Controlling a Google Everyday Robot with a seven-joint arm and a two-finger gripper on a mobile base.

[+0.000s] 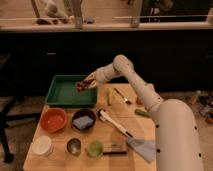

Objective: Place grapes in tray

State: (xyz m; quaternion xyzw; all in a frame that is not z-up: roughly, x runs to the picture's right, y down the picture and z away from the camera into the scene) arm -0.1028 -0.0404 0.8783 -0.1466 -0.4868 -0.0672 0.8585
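Note:
The green tray [61, 93] lies at the back left of the wooden table. My white arm reaches from the right across the table to the tray's right side. My gripper [85, 83] is over the right part of the tray, well above its floor. A small dark reddish-purple bunch of grapes [81, 86] is at the gripper's tip, held over the tray.
An orange bowl [53, 119] and a dark bowl with a blue sponge [83, 121] sit in front of the tray. A white spatula [116, 125], a grey cloth [144, 148], a white cup [42, 146], a metal cup [74, 146], a green cup [94, 148], a green pepper [142, 113] and cutlery [120, 95] lie nearby.

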